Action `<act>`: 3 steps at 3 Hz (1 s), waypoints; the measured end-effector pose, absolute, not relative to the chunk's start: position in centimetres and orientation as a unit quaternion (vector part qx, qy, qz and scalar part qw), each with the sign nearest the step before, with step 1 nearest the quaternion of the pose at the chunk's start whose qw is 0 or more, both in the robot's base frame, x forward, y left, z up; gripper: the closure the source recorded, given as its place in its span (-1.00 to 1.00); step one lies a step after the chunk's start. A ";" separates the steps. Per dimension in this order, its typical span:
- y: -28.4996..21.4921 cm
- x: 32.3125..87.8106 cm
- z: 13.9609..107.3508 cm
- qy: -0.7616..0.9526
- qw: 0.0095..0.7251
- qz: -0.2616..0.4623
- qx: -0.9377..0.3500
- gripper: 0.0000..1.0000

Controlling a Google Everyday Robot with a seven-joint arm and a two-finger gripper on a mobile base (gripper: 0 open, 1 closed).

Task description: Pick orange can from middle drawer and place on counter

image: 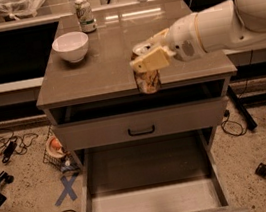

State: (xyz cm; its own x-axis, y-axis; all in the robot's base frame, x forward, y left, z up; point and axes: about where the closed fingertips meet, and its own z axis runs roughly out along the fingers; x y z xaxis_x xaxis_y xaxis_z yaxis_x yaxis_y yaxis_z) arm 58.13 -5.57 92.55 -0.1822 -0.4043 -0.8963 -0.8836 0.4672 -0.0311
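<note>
My gripper (148, 59) is shut on the orange can (148, 79) and holds it upright over the front edge of the counter (113, 45), right of its middle. The can's bottom hangs level with the counter's front lip. The can is orange-brown and patterned; its top shows above my fingers (150, 61). The white arm reaches in from the right. Below, the middle drawer (147, 176) is pulled far out and its flat grey floor holds nothing.
A white bowl (71, 46) stands at the counter's left back. A green-and-white can (85, 15) stands behind it. A shut drawer front with a black handle (141, 131) lies under the counter. Cables and a blue X mark lie on the floor at left.
</note>
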 end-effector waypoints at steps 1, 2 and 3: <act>-6.8 61.1 92.0 0.732 0.482 0.258 -0.406 1.00; -6.8 61.1 91.9 0.732 0.482 0.258 -0.407 1.00; -6.7 63.3 93.1 0.733 0.488 0.243 -0.406 1.00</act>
